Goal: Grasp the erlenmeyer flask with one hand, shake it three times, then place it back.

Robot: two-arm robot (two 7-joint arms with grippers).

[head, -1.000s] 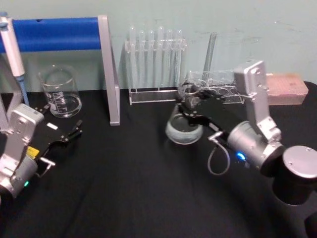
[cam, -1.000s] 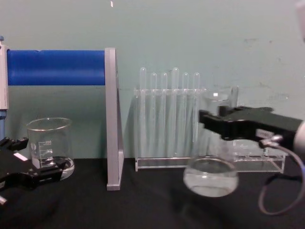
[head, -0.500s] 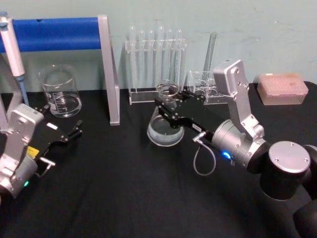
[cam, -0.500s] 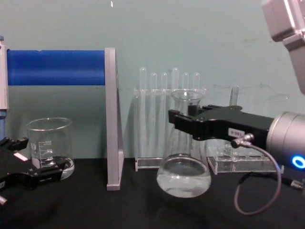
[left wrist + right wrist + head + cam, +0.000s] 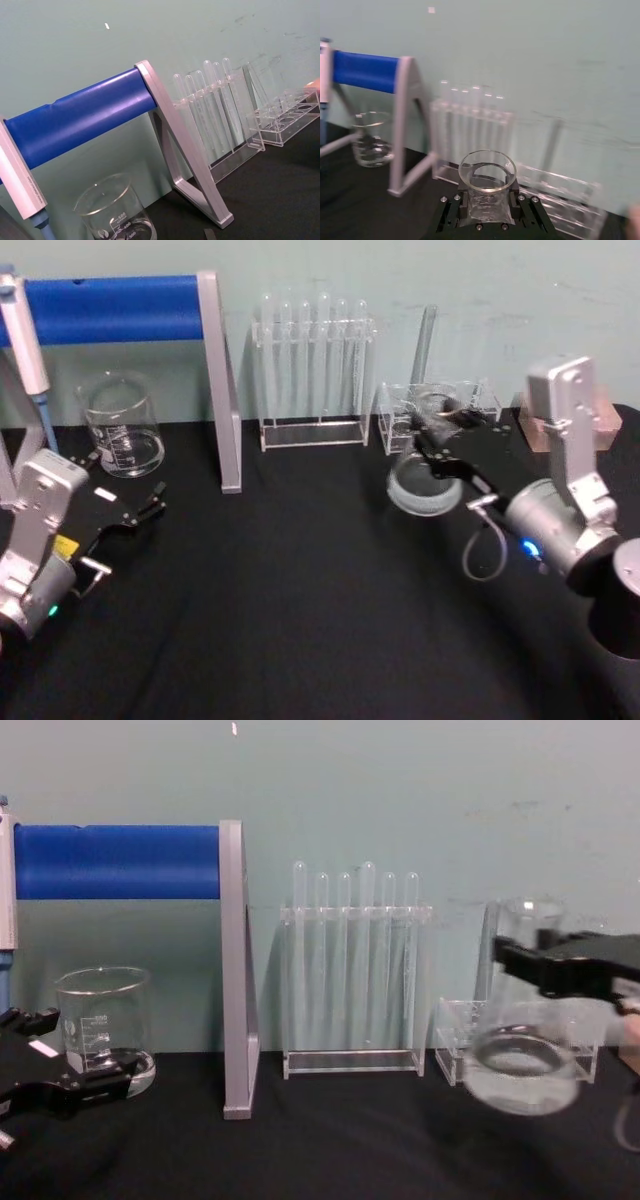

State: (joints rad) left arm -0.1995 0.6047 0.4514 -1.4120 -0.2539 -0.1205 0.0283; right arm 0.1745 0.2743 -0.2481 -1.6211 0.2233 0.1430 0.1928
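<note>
Head view: right tool (image 5: 437,440) clamped on erlenmeyer flask (image 5: 425,492) neck, right side, before low rack (image 5: 392,420).
Right wrist view: neck between jaws.
Chest view: flask blurred, apparently off tabletop (image 5: 300,1140); left tool (image 5: 75,1052) parked left, jaws apart.

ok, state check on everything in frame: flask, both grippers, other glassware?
erlenmeyer flask: upright, held by the neck, looks lifted off the table, liquid in its base.
right gripper: shut on the erlenmeyer flask's neck.
beaker: upright on the table, not held.
left gripper: open, idle, low beside the beaker.
test tubes: upright in their rack.
</note>
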